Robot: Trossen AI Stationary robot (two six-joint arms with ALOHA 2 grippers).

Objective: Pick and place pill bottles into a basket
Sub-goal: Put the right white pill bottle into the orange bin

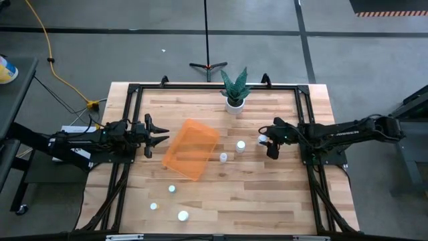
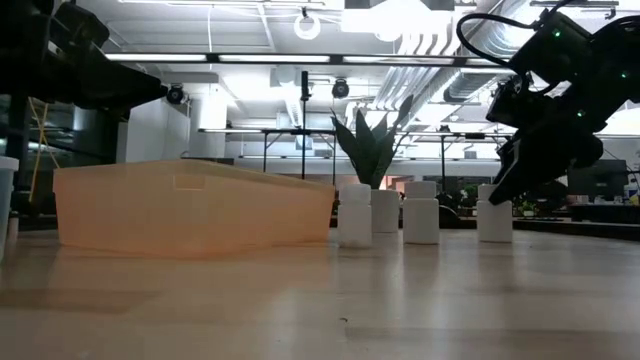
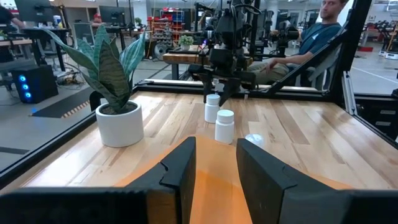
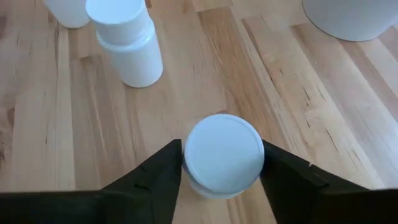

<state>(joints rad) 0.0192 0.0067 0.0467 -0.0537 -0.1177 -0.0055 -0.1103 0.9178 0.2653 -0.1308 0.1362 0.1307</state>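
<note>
My right gripper [image 1: 268, 142] is at the table's right middle, shut on a white pill bottle [image 4: 222, 155]. That bottle is the rightmost one in the low view [image 2: 495, 220]. Two more bottles [image 1: 241, 144] [image 1: 223, 157] stand between it and the orange basket [image 1: 191, 148]. Three others [image 1: 172, 189] [image 1: 154, 206] [image 1: 182, 215] stand near the front left. My left gripper [image 1: 159, 138] is open and empty at the basket's left edge; the left wrist view looks over the basket [image 3: 214, 186] between the fingers. My right gripper pinches the pill bottle's white cap [image 4: 189, 163] between its two fingers, one on each side. The fingers come slanting down from the table's right side. The bottle is upright, its base at or just above the table [image 2: 495, 238]; I cannot tell which.
A potted plant in a white pot [image 1: 234, 100] stands at the table's far middle. A black frame [image 1: 214, 87] runs round the table's edges. A person [image 3: 320, 34] sits beyond the table's right side. Bare wood lies at the front right.
</note>
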